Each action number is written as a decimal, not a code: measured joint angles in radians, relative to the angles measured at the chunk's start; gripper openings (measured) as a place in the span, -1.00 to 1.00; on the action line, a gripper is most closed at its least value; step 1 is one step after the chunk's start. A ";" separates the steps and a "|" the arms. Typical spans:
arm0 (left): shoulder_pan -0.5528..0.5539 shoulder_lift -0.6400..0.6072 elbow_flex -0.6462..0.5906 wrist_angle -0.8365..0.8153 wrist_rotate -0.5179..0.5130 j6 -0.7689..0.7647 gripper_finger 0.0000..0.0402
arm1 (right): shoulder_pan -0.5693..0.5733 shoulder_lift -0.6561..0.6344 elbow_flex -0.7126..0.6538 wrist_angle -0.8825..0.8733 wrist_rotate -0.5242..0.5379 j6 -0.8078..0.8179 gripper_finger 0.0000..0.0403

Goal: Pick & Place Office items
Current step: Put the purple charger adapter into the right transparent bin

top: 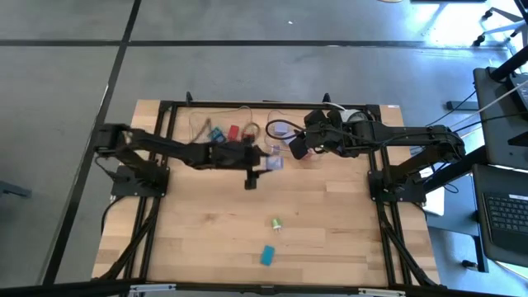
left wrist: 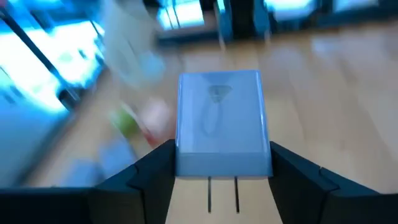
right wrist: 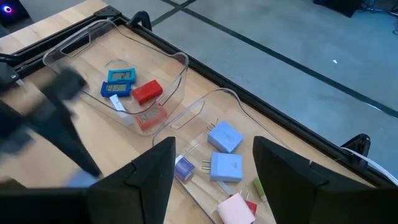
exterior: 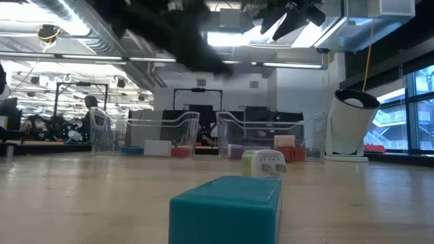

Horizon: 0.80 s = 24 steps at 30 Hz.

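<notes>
One pale-blue plastic plug block point(left wrist: 219, 124) pinched in my left claw point(left wrist: 217, 163); carry step; next, release over clear plastic tray point(right wrist: 180, 65) at twelve o'clock; right claw point(right wrist: 211, 171) gapes empty.

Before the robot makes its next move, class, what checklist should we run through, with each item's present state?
1. Pale blue block gripped between the left pincer fingers: ok.
2. Block sits straight, prongs pointing back at the wrist: ok.
3. Right pincer open and empty: ok.
4. Clear tray holding red and teal pieces has bare floor: ok.
5. Gap between the two arms over the trays: ok.
6. Table cleared of pieces: not ok; green piece and teal block lie loose.
</notes>
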 joint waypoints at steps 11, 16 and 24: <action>0.000 -0.413 0.009 0.090 -0.073 0.104 0.07 | 0.000 0.000 0.000 -0.006 0.019 0.022 0.08; -0.001 -0.505 0.010 0.182 0.005 0.081 0.07 | 0.000 0.000 0.000 -0.006 0.041 0.022 0.08; -0.001 -0.515 0.010 0.297 0.064 0.076 0.08 | 0.000 0.000 0.000 -0.006 0.045 0.041 0.08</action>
